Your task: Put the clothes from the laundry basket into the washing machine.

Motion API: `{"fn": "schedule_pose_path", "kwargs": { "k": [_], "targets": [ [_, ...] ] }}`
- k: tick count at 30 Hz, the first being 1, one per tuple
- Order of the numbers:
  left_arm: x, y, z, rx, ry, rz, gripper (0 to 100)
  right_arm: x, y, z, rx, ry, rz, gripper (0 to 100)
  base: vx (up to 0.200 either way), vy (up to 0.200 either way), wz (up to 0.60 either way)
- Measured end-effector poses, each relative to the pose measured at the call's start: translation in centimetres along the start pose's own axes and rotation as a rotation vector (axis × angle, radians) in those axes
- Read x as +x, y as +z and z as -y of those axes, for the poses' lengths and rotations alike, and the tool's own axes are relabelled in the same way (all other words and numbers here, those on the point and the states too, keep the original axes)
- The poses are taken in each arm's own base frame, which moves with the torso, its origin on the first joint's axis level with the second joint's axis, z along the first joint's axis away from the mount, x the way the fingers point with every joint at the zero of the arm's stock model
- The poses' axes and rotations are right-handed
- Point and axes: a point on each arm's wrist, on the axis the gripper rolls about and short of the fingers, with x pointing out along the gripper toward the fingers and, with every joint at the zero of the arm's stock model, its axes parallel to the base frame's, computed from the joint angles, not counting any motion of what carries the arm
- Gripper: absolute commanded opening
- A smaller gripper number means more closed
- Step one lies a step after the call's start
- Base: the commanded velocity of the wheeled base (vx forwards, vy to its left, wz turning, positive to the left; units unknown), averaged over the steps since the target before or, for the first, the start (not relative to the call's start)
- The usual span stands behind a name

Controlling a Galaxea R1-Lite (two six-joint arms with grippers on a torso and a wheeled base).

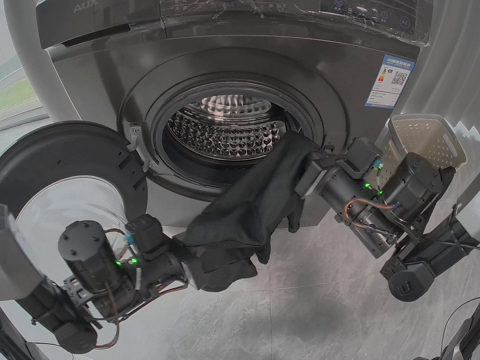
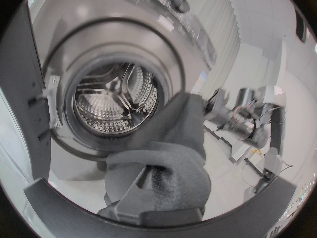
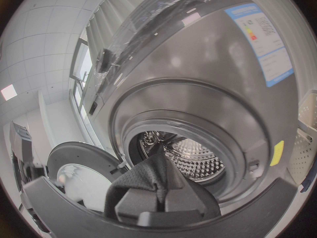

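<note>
A black garment hangs stretched between my two grippers in front of the washing machine. My right gripper is shut on its upper end at the right lip of the open drum. My left gripper is shut on its lower end, just below and in front of the opening. In the left wrist view the cloth wraps over the fingers. In the right wrist view the cloth bunches over the fingers before the drum. The drum looks empty.
The round door stands swung open to the left, close to my left arm. A white laundry basket sits on the floor at the right, behind my right arm. Grey floor tiles lie in front of the machine.
</note>
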Motion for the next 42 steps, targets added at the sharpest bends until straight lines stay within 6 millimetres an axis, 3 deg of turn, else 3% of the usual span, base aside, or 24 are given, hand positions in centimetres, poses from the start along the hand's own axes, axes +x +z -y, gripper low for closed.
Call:
{"fn": "schedule_pose_path", "kwargs": {
  "k": [6,12,24,42],
  "targets": [
    [-3.6,2.9,-0.5,0.013,-0.058,0.051,0,-2.5,0.5,2.7,0.003,-0.059,-0.056,0,0.000,0.000,0.00],
    [-4.9,4.0,-1.6,0.021,-0.021,0.087,0,-3.3,1.4,3.8,0.006,-0.087,-0.047,0,0.000,0.000,0.00],
    [-3.9,7.4,-2.5,0.049,0.049,0.256,0,-4.1,2.4,3.5,-0.004,-0.063,-0.032,0,0.000,0.000,0.00],
    [-2.2,9.7,-2.5,0.072,-0.009,0.334,0,-6.3,5.3,2.6,-0.034,-0.006,0.019,0,0.000,0.000,0.00]
  ]
}}
